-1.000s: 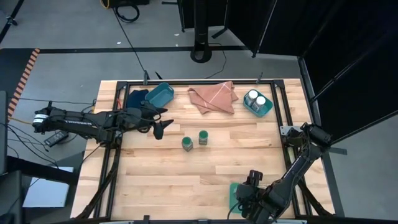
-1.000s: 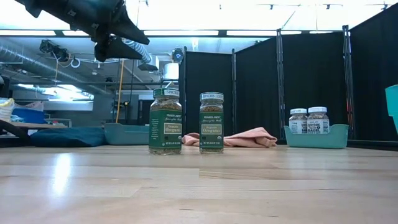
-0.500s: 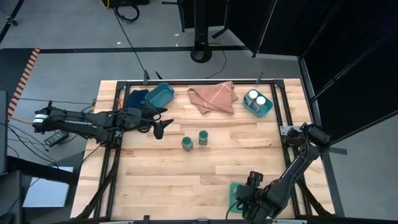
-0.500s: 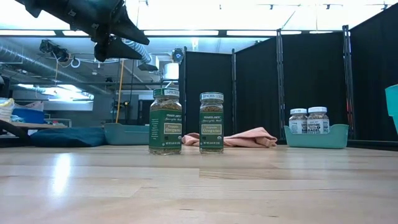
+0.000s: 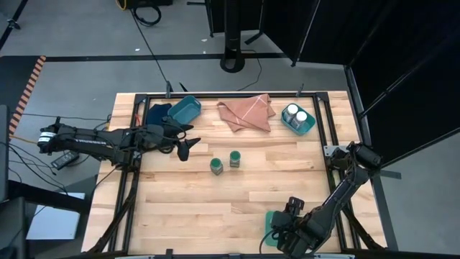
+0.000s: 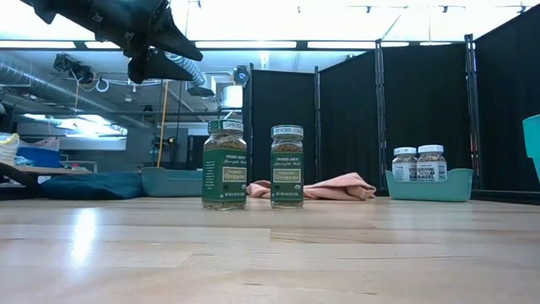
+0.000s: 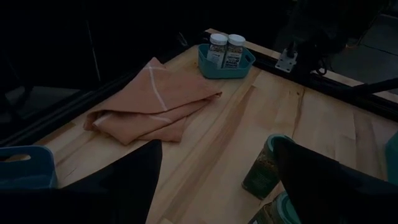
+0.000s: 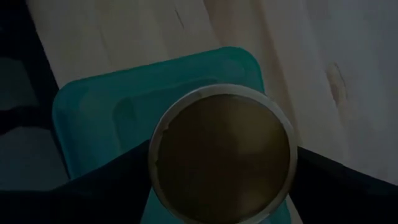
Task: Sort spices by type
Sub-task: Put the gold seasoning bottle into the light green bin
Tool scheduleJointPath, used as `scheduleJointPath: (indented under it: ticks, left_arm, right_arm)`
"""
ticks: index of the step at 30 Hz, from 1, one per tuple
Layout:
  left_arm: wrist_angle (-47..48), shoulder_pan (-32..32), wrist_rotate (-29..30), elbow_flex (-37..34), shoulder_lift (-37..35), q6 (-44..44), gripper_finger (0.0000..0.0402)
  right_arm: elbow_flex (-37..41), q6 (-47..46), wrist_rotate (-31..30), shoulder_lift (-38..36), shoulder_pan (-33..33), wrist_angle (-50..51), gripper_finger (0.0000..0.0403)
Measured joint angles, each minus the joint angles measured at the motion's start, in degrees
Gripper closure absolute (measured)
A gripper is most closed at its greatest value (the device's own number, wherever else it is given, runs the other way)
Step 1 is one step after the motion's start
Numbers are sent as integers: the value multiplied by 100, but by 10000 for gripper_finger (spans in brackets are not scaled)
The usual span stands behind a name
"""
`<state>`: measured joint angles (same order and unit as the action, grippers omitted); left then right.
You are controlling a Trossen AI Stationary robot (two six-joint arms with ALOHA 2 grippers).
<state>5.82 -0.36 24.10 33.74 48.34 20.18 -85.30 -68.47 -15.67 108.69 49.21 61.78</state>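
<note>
At the near edge of the worktop point(image 5: 215, 216), the right claw point(image 5: 285, 229) is hanging over a teal bin point(image 8: 93, 118) by the near right corner. In the right wrist view it is gripping a tan-topped jar point(image 8: 222, 152) between its two dark fingers, the jar's round top facing the camera and sitting above the bin's interior. Whether the jar is touching the bin's floor is not clear.

Farther in, near the middle of the worktop, two green-lidded jars point(image 5: 216, 165) are standing upright just beside each other, apart but close; the low view is showing their green labels and green caps point(image 6: 224, 165), the second one point(image 6: 287, 166) to the right of the first.

Left of them, the left claw point(image 5: 185, 147) is hovering above the worktop with its fingers spread and nothing between them.

Toward the far edge, a second teal bin point(image 5: 184, 109) is lying next to a dark blue cloth point(image 5: 158, 113). A peach cloth point(image 5: 246, 112) is lying rumpled at the far middle. At the far right, a third teal bin point(image 5: 307, 127) is holding two white-lidded jars point(image 5: 295, 114), upright and side by side.
</note>
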Motion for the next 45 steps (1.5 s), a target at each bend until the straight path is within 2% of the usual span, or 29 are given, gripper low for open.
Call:
scheduleJointPath:
  ticks: [13,32,41,45]
  left_arm:
    - [2,0,-4,0,2,4,88]
    - [2,1,-20,0,2,20,88]
    - [0,2,-17,0,2,17,88]
    - [0,1,-17,0,2,17,88]
  right_arm:
    - [-4,186,-67,-5,-118,0,84]
    - [-4,204,209,-10,-239,22,15]
    - [-4,119,174,-26,-256,60,7]
    - [-10,93,-24,-132,-255,136,11]
